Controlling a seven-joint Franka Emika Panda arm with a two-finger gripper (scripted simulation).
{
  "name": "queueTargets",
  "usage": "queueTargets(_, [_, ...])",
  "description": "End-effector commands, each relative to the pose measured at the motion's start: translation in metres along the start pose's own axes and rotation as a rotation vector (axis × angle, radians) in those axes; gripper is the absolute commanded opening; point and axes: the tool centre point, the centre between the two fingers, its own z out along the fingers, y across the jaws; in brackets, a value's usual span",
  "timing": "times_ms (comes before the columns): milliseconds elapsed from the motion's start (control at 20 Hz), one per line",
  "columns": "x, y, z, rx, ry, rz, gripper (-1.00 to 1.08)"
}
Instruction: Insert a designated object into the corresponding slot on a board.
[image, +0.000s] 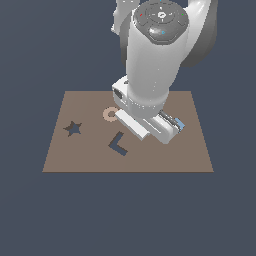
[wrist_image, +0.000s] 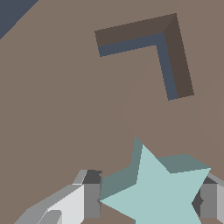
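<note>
The gripper (wrist_image: 148, 201) shows clearly only in the wrist view: two blocky grey fingers (wrist_image: 92, 194) stand on either side of a pale teal star (wrist_image: 162, 190), which fills the gap between them. One finger meets a star point and the other sits in against the opposite edge, so the hand is closed about as far as the star's width and has hold of it.

The star is a flat, matte, five-pointed piece with darker teal side walls that show its thickness. Under it and beyond the fingertips lies the board (wrist_image: 57, 109), a smooth, plain brown slab. Ahead of the fingers an L-shaped cutout (wrist_image: 168, 48) is sunk into it, with brown walls and a navy floor.

The exterior view hides the star and fingers behind the glossy white arm (image: 150, 65). It alone shows the whole rectangular board (image: 190, 150), a tan ring (image: 109, 114) touching the hand's edge, and the dark star-shaped slot (image: 73, 129), well apart from the hand towards the exterior view's left, beyond the L cutout (image: 117, 144).
</note>
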Motion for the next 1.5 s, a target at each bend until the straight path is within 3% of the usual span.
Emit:
queueTargets(0, [0.001, 0.013, -0.001, 0.0, 0.001, -0.08, -1.0])
queueTargets(700, [0.025, 0.083, -0.002, 0.001, 0.002, -0.53, -1.0])
queueTargets(1450, [0.083, 0.137, -0.004, 0.0, 0.004, -0.996, -1.0])
